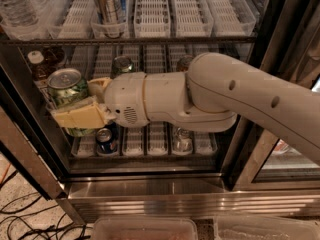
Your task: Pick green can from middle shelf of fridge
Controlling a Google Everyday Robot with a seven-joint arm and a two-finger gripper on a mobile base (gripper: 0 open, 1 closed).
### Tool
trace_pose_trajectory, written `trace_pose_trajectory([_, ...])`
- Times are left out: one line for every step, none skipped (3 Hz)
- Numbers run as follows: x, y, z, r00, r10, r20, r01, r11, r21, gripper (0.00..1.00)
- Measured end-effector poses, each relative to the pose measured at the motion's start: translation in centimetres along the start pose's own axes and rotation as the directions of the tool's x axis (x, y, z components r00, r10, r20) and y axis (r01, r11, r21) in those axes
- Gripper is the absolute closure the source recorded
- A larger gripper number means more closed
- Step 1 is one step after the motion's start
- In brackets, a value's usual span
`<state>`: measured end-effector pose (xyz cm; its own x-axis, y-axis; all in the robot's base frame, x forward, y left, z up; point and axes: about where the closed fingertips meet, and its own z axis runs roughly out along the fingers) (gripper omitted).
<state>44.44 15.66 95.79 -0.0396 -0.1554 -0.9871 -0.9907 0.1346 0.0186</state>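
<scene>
Green can [65,90] is pinched between the tan fingers [80,118] of the gripper [79,103], which looks closed snug on it; it's at the left front of the middle shelf [155,59] in the fridge [150,194]; upright, lid up, long axis roughly vertical; I'd guess the way out is straight back toward the camera; pale lettering, can't read any brand.

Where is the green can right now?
The green can is at the camera view's left, at the front of the middle shelf, clasped in the gripper, just right of a white-capped dark bottle.
</scene>
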Motion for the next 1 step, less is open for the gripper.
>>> trace_pose_trajectory([-0.17, 0.05, -0.19, 1.0, 0.007, 0.007, -0.007, 1.0, 0.001, 1.0])
